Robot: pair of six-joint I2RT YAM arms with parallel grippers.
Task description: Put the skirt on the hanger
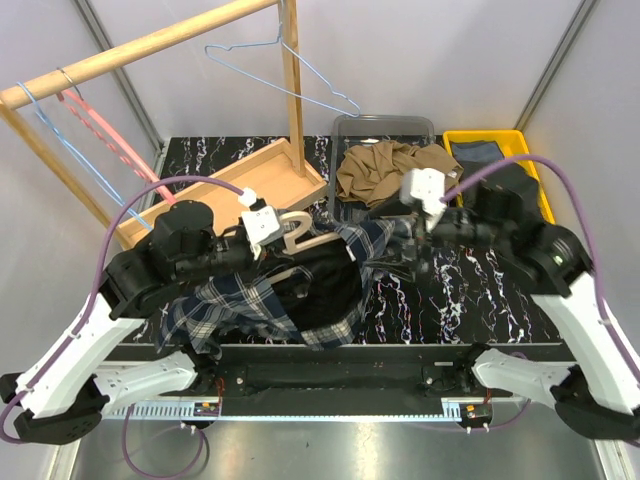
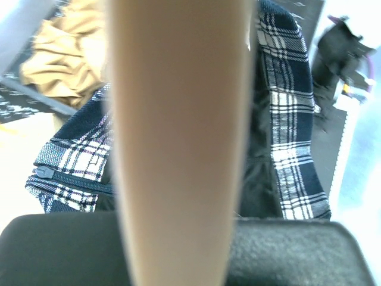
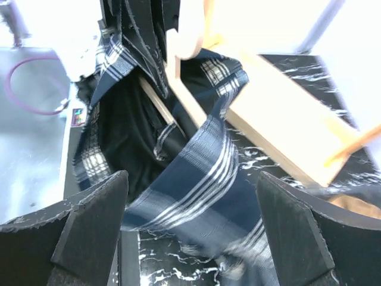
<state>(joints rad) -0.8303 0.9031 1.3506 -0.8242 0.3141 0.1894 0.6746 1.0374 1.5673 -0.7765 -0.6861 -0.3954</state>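
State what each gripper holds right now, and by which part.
Left gripper: the pale wooden hanger, clamped near its hook. Right gripper: nothing; its jaws stand open above the plaid skirt.

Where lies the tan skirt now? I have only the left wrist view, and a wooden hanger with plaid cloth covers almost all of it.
Observer: The tan skirt lies crumpled in a clear plastic bin at the back of the table, on no hanger.
Operator: Does the right end effector hold something?
Observer: No. The right end effector is open; the plaid garment shows between its fingers, ungripped.
Operator: And the light-blue wire hanger?
Observer: A light-blue wire hanger hangs on the wooden rack, beside its upright post, untouched.
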